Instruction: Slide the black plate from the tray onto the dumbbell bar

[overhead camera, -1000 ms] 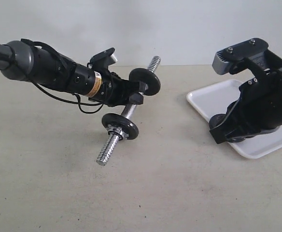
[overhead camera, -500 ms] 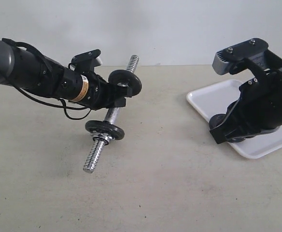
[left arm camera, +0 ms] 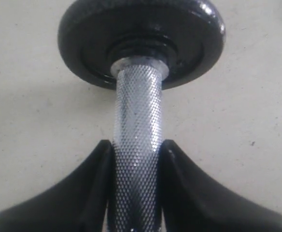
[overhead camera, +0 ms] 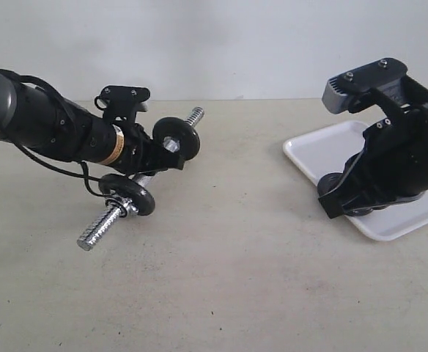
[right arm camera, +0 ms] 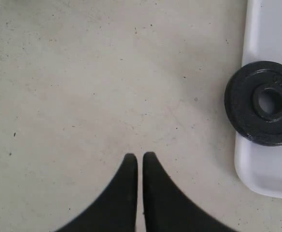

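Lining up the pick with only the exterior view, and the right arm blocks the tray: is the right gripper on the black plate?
Observer: No. The right wrist view shows the right gripper shut and empty over the table, with the black plate lying flat off to one side, untouched.
Operator: Plate fully inside the tray?
Observer: No. Its edge overlaps the rim of the tray on the table side.

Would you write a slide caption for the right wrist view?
Right gripper, fingers shut, beside the black plate at the edge of the tray.
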You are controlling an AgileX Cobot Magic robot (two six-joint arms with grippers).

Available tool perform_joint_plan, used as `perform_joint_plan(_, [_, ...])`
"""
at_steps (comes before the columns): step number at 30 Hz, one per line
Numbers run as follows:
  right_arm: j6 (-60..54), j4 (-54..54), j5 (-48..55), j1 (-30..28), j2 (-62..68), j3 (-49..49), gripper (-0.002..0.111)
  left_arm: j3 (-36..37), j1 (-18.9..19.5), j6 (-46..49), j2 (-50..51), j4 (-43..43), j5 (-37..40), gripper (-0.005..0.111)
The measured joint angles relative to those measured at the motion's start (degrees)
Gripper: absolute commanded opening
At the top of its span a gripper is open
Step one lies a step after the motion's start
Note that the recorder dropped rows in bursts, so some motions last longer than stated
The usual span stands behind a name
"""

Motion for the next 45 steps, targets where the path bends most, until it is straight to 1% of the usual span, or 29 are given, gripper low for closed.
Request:
perform_joint_plan(3, [0.0, 0.0, 0.0, 0.0, 0.0, 0.0, 0.000, 1.8, 0.0, 4.7, -0.9, -0.7, 4.4, 0.004])
perform_joint_plan(7, [0.0, 0.0, 0.0, 0.0, 0.0, 0.0, 0.000, 4.3, 0.0, 15.3, -2.4, -1.1, 8.0, 0.004])
perform_joint_plan(12, [0.0, 0.0, 0.0, 0.0, 0.0, 0.0, 0.000, 5.2, 0.0, 17.5, -2.9, -2.4, 9.2, 0.004])
perform_joint_plan(14, [0.0, 0.1, -0.1, 0.0, 0.0, 0.0, 0.000, 5.2, 0.0, 17.9, -2.9, -5.1, 9.7, 0.004])
perform_joint_plan(17, [0.0, 0.1, -0.1, 0.0, 0.0, 0.0, 0.000, 5.2, 0.0, 18.5, -3.0, -14.6, 13.1, 0.004])
perform_joint_plan(18, [0.0, 0.1, -0.1, 0.0, 0.0, 0.0, 0.000, 5.2, 0.0, 18.8, -3.2, -19.3, 15.0, 0.004])
perform_joint_plan(20, [0.0, 0.3, 0.0, 0.0, 0.0, 0.0, 0.000, 5.2, 0.0, 19.0, -3.4, -24.8, 18.1, 0.004])
perform_joint_plan(22, [0.0, 0.3, 0.1, 0.0, 0.0, 0.0, 0.000, 5.2, 0.0, 19.4, -3.5, -28.3, 21.1, 0.004])
perform_joint_plan(25, [0.0, 0.3, 0.3, 0.0, 0.0, 0.0, 0.000, 5.2, 0.0, 20.6, -4.0, -31.3, 23.1, 0.004])
perform_joint_plan(32, [0.1, 0.6, 0.4, 0.0, 0.0, 0.0, 0.000, 5.3, 0.0, 22.6, -4.2, -32.4, 25.3, 0.004])
perform_joint_plan(35, [0.1, 0.6, 0.4, 0.0, 0.0, 0.0, 0.000, 5.3, -0.1, 25.6, -4.2, -32.7, 27.1, 0.004])
perform_joint_plan(41, [0.1, 0.6, 0.6, 0.0, 0.0, 0.0, 0.000, 5.4, -0.1, 34.5, -4.2, -33.8, 35.5, 0.004])
perform_joint_plan(45, [0.1, 0.6, 0.6, 0.0, 0.0, 0.0, 0.000, 5.7, 0.0, 36.2, -4.2, -34.9, 40.8, 0.004])
